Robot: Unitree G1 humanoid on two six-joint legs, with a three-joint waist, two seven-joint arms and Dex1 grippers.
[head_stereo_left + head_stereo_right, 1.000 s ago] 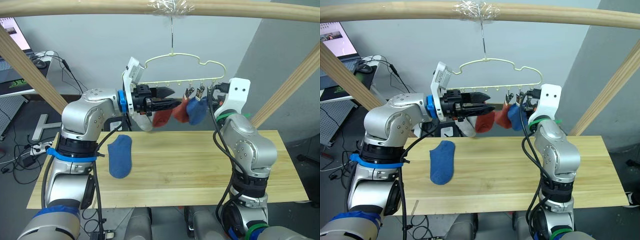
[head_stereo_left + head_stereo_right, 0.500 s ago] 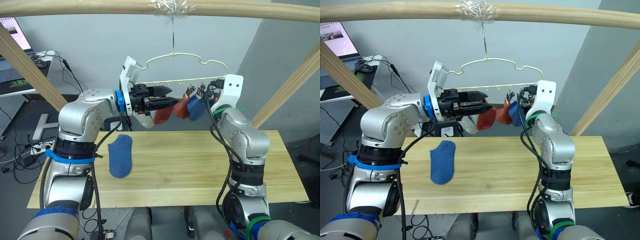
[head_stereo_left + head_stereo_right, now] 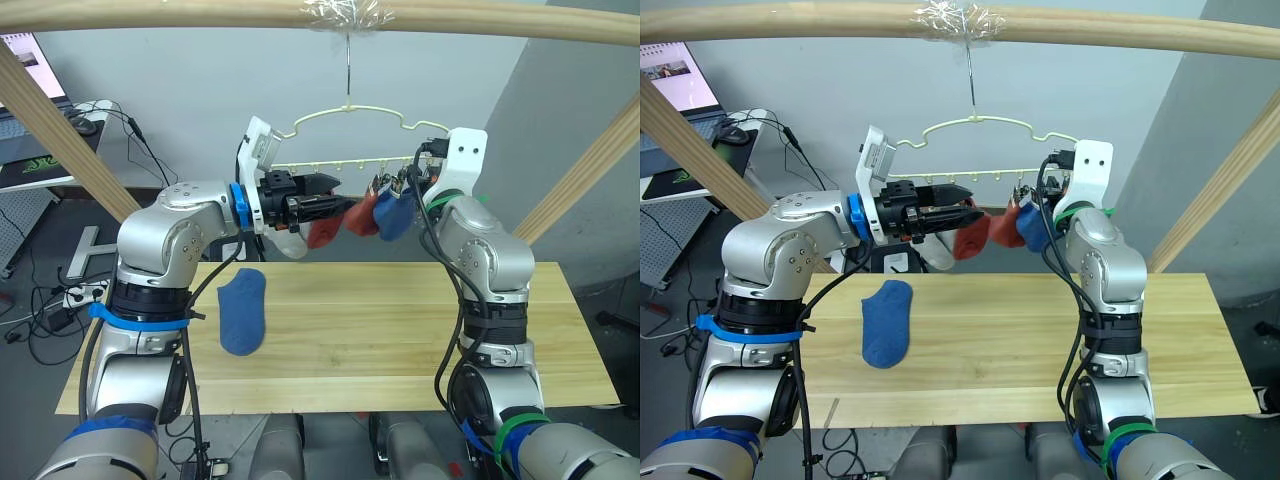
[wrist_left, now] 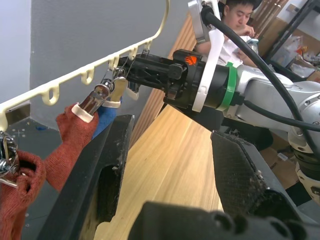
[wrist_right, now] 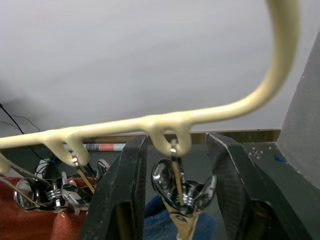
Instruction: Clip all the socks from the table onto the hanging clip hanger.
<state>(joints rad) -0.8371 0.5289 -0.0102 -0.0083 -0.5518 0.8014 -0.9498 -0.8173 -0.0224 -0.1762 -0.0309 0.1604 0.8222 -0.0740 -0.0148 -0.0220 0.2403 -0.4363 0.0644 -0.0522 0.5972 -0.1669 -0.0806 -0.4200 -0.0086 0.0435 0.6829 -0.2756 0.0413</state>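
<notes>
The cream clip hanger (image 3: pixel 358 127) hangs by its hook from the top pole. A light grey sock (image 3: pixel 287 243), two rust-red socks (image 3: pixel 323 233) (image 3: pixel 361 216) and a blue sock (image 3: pixel 396 217) hang from its clips. Another blue sock (image 3: pixel 242 310) lies flat on the table (image 3: pixel 400 330), left of centre. My left gripper (image 3: pixel 338 198) is open and empty, held level just under the hanger bar beside the red socks (image 4: pixel 72 131). My right gripper (image 5: pixel 176 200) is open at the bar's right end, its fingers (image 5: pixel 125 197) on either side of the empty clip (image 5: pixel 178 189) next to the hung blue sock.
Round wooden poles frame the scene: one across the top (image 3: pixel 200 15) and slanted ones at left (image 3: pixel 70 140) and right (image 3: pixel 590 165). A desk with a laptop (image 3: pixel 20 70) and cables stands far left. A person (image 4: pixel 240 17) sits beyond the table.
My right gripper has closed in on the hanger's right end clip. My left gripper has drawn back slightly to the left. The blue sock on the table has not moved.
</notes>
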